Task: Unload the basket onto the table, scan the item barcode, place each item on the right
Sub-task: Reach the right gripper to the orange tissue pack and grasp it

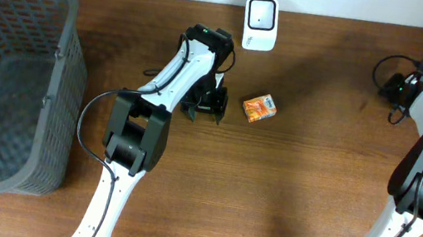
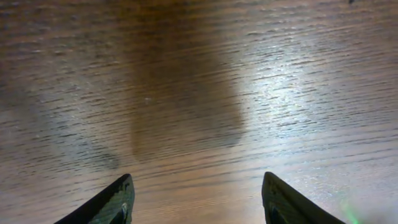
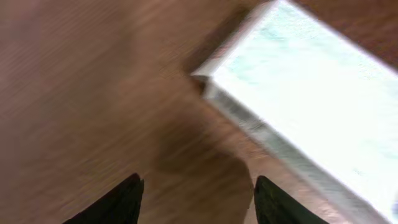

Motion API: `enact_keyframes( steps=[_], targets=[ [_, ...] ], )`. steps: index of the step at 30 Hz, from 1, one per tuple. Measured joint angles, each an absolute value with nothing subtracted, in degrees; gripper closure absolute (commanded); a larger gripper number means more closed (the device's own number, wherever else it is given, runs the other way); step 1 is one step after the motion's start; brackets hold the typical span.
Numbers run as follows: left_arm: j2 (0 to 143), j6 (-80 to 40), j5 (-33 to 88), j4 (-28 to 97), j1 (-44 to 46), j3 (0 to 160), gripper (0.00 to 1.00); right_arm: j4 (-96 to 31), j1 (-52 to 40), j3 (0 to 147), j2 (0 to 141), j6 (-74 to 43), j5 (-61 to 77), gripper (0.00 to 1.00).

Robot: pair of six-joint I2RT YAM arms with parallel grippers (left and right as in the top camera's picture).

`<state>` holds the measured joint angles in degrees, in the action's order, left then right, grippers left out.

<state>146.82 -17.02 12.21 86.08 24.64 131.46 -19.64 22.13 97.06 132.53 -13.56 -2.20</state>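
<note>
— Overhead: where is the item?
— A small orange carton [image 1: 259, 108] lies on the wooden table [image 1: 310, 192], below the white scanner [image 1: 261, 12] and just beside the left gripper [image 1: 205, 105]. It is judged light, stiff and crushable, best taken by its flat sides.
— Left wrist?
— Jaws are spread over glossy grain, with nothing held.
— Right wrist?
— The right gripper [image 3: 196, 190] is spread and empty, with a pale blurred box [image 3: 298, 93] ahead.

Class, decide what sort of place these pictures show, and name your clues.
Probably a mock shop checkout on a wooden table: a white barcode scanner, a small orange packet near it, and a grey mesh basket.
</note>
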Motion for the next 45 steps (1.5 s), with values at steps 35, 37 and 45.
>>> enact_keyframes(
  steps=[35,37,45],
  targets=[
    [147.4,-12.6,18.5,49.3,32.7,131.3,1.00,-67.1,16.8,97.3,110.2,-13.7,20.8,0.01],
    [147.7,-12.6,17.0,53.9,34.7,131.3,1.00,-67.1,16.8,97.3,110.2,-13.7,20.8,0.01],
    [146.2,-12.6,30.5,74.4,34.5,132.4,0.58,-67.1,16.8,97.3,110.2,-13.8,20.5,0.01]
  ],
)
